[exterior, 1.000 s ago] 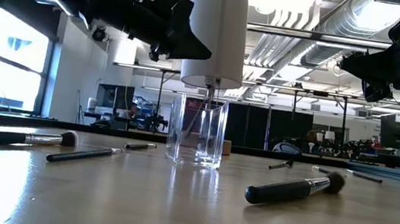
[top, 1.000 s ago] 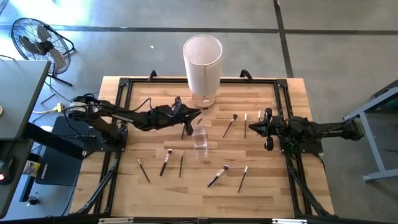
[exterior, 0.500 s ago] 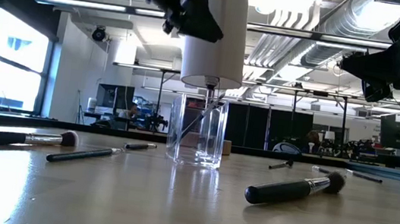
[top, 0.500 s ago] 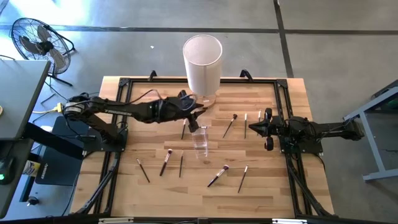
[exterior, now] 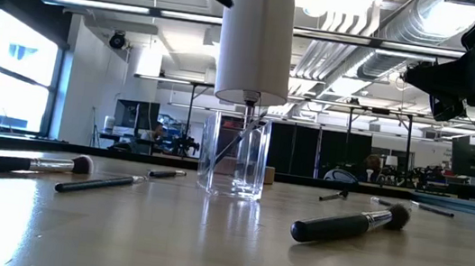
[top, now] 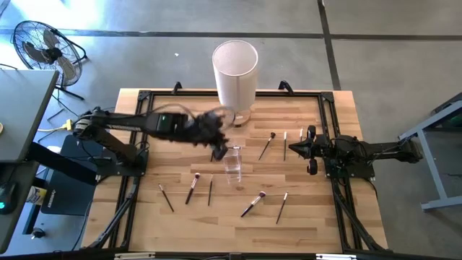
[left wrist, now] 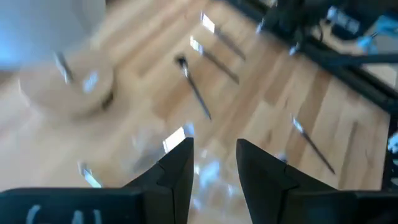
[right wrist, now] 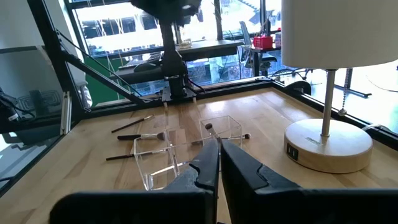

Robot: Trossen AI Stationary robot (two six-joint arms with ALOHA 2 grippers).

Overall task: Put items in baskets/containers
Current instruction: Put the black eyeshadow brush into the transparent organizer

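The clear plastic cup [top: 232, 160] stands mid-table, in front of a white-shaded lamp [top: 235, 72]. One thin brush [right wrist: 209, 129] stands slanted inside the cup [exterior: 233, 155], with its bristle tip above the rim. Several more brushes lie flat on the wood: one beside the cup [top: 215, 152], three right of it [top: 268, 144], and others nearer [top: 193, 188] [top: 253, 204]. My left gripper [top: 219, 135] hovers high above the cup's left side; it is open [left wrist: 214, 163] and empty. My right gripper [top: 289, 149] waits at the table's right, shut [right wrist: 217, 163], pointing at the cup.
The lamp's wooden base [right wrist: 326, 149] sits just behind the cup. In the low view, two thick dark brushes [exterior: 349, 224] and a thin one [exterior: 104, 184] lie in the foreground. A black frame [top: 144, 97] borders the table. A fan [top: 40, 43] stands on the floor off the far-left corner.
My left gripper has risen from above the cup toward the top of the low view and drawn back a little toward the table's left, moving fast enough to blur. The cup, the brush in it and the right arm have stayed put.
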